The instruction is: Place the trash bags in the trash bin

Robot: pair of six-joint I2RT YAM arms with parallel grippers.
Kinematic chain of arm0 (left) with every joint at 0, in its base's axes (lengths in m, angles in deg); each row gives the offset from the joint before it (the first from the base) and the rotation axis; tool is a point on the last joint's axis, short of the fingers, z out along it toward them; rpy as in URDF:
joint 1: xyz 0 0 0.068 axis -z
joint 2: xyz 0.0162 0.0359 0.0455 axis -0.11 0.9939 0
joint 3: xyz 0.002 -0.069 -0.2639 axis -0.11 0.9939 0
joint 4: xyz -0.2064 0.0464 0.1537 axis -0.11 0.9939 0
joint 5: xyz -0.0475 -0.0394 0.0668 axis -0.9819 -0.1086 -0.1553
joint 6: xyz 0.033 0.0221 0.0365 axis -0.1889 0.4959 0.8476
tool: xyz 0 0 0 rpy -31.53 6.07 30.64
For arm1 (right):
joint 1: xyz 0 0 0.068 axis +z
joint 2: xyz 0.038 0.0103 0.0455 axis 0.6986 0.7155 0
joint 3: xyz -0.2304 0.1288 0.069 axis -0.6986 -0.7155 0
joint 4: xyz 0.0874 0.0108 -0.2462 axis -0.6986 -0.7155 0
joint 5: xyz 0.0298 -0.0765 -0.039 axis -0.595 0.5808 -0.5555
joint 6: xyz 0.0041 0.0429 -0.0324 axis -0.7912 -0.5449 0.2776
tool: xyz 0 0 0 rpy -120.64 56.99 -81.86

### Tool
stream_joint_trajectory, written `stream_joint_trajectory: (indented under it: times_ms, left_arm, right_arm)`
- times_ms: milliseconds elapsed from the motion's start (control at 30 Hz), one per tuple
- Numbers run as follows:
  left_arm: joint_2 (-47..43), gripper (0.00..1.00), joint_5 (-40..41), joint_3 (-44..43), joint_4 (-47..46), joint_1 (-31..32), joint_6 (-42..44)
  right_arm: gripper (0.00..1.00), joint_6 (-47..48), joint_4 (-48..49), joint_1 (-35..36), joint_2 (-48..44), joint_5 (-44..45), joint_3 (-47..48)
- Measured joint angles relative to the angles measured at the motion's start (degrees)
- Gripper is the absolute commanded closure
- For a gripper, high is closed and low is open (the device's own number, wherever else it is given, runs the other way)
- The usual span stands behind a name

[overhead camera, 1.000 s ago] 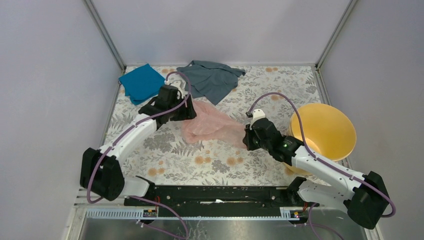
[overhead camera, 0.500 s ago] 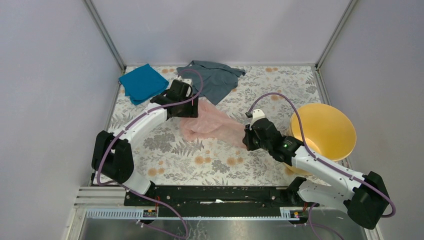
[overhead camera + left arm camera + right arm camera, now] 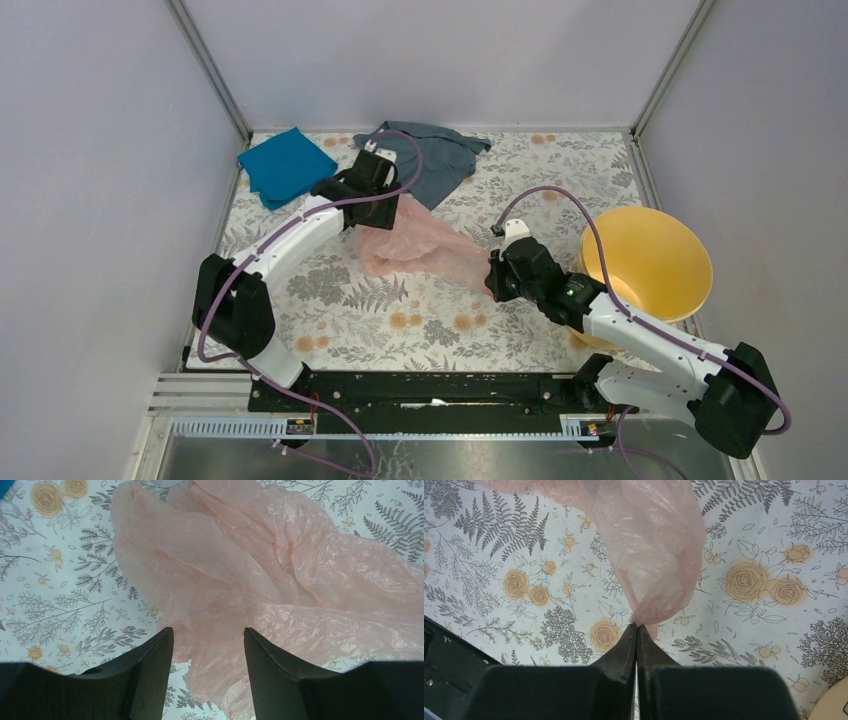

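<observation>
Two hands work on one pink bag (image 3: 415, 245), which lies crumpled on the flowered table (image 3: 400, 320), left of the yellow bucket (image 3: 665, 250) and outside it. We see the right hand (image 3: 636, 628) clenched on a gathered corner of the film, its fingers pressed together. The left hand (image 3: 207, 636) hovers over the bag's far end with its fingers (image 3: 150, 670) spread apart. Pink film shows in the gap between them, but we see nothing pinched there. The bucket stands at the table's right edge, beside the right arm. Behind the bag lie a teal cloth (image 3: 285, 165) and a grey cloth (image 3: 430, 160).
</observation>
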Motion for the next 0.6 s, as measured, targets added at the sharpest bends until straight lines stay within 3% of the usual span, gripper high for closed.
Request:
stream_joint_trajectory:
  times_ms: [100, 200, 500, 600]
  left_arm:
    - [0.0, 0.26, -0.1, -0.1, 0.2, -0.2, 1.6]
    - [0.0, 0.23, -2.1, -0.1, 0.4, -1.1, 2.5]
    - [3.9, 0.26, -16.9, 0.1, -2.5, -9.4, 2.5]
    - [5.8, 0.33, -20.3, 0.9, -3.3, -10.0, 2.5]
  right_arm:
    - [1.00, 0.0, 0.0, 0.0, 0.0, -0.1, 0.0]
    - [1.00, 0.0, 0.0, 0.0, 0.2, -0.5, 0.0]
    - [1.00, 0.0, 0.0, 0.0, 0.4, -1.4, 0.0]
    - [1.00, 0.0, 0.1, 0.0, 0.5, -1.5, 0.0]
